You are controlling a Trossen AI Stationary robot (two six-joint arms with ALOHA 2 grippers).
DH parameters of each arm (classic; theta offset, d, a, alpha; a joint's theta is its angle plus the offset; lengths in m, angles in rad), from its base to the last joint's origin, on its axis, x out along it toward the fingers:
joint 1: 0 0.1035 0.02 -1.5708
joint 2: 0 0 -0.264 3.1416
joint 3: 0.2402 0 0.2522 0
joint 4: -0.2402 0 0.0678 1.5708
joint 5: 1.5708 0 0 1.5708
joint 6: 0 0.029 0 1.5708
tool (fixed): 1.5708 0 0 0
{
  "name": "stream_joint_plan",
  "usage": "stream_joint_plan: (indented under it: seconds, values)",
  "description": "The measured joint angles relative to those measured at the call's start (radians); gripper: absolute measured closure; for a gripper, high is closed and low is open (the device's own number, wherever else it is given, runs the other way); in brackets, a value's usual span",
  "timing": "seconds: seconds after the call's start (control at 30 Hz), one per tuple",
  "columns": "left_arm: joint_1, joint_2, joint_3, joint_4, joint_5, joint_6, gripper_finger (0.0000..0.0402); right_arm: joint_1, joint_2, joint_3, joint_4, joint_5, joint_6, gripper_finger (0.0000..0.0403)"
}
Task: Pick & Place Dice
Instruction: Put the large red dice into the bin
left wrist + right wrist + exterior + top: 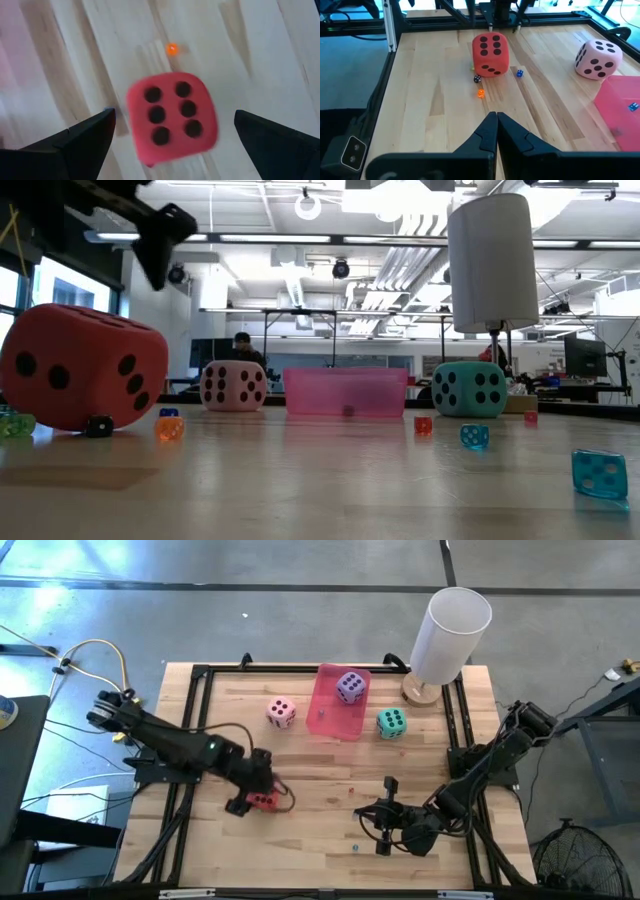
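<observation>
The red die (172, 117) rests on the wooden table (320, 775) near its left front, six pips up. My left gripper (175, 116) hangs open above it (258, 792), one finger on either side of the die and apart from it. The pink die (281, 712) and the teal die (391, 723) sit on the table farther back. The purple die (349, 687) lies inside the pink tray (335, 720). My right gripper (496, 120) is shut with nothing in it, at the front right (365, 812), pointing toward the red die (490, 54).
A white cylinder on a wooden foot (450, 635) stands at the far right corner. Several tiny coloured dice lie scattered, some beside the red die (480, 93) and some toward the near edge (600, 473). A black frame (200, 675) borders the table.
</observation>
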Motion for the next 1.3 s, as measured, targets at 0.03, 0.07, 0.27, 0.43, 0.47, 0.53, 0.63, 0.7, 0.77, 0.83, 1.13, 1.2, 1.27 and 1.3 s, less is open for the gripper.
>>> stream_joint_plan:
  seconds: [0.03, 0.07, 0.27, 0.43, 0.47, 0.53, 0.63, 0.7, 0.77, 0.83, 1.13, 1.2, 1.27, 1.3]
  values:
    - [-0.020, 0.000, 0.000, -0.003, -0.022, -0.034, 0.0002, 0.000, 0.000, 0.000, 0.000, 0.000, 0.000, 0.0401]
    - [-0.034, 0.000, 0.000, -0.006, -0.048, -0.070, 0.0002, 0.000, 0.000, 0.000, 0.000, 0.000, 0.000, 0.0401]
    - [-0.090, 0.000, 0.000, -0.061, -0.139, -0.248, 0.0002, 0.000, 0.000, 0.000, 0.000, 0.001, 0.000, 0.0401]
    - [-0.125, 0.013, 0.000, -0.075, -0.181, -0.330, 0.0002, 0.000, 0.000, 0.000, 0.000, -0.001, 0.000, 0.0401]
    - [-0.133, 0.020, 0.000, -0.076, -0.200, -0.346, 0.0002, 0.000, 0.000, 0.000, 0.000, -0.001, 0.000, 0.0401]
    - [-0.148, 0.032, 0.000, -0.076, -0.226, -0.372, 0.0002, 0.000, 0.000, 0.000, -0.001, -0.001, 0.000, 0.0401]
    - [-0.163, 0.050, 0.000, -0.076, -0.244, -0.390, 0.0002, 0.001, 0.000, 0.000, -0.002, -0.001, 0.000, 0.0401]
    - [-0.170, 0.059, 0.000, -0.075, -0.250, -0.392, 0.0002, 0.001, 0.000, 0.000, -0.002, -0.001, 0.000, 0.0401]
    - [-0.177, 0.073, 0.000, -0.073, -0.252, -0.395, 0.0002, 0.001, 0.000, 0.000, -0.001, -0.001, 0.000, 0.0401]
    - [-0.182, 0.088, 0.000, -0.076, -0.256, -0.406, 0.0002, 0.001, 0.000, 0.000, -0.002, -0.001, 0.000, 0.0401]
    - [-0.174, 0.142, 0.000, -0.076, -0.269, -0.407, 0.0002, -0.015, 0.066, 0.000, 0.005, -0.002, -0.003, 0.0401]
    - [-0.168, 0.147, 0.000, -0.076, -0.270, -0.407, 0.0002, -0.023, 0.073, -0.001, 0.004, -0.004, -0.003, 0.0401]
    - [-0.161, 0.152, 0.000, -0.077, -0.271, -0.408, 0.0002, -0.035, 0.079, 0.000, 0.010, -0.016, -0.003, 0.0401]
    - [-0.158, 0.154, 0.000, -0.077, -0.271, -0.408, 0.0002, -0.040, 0.081, 0.000, 0.007, -0.027, -0.003, 0.0401]
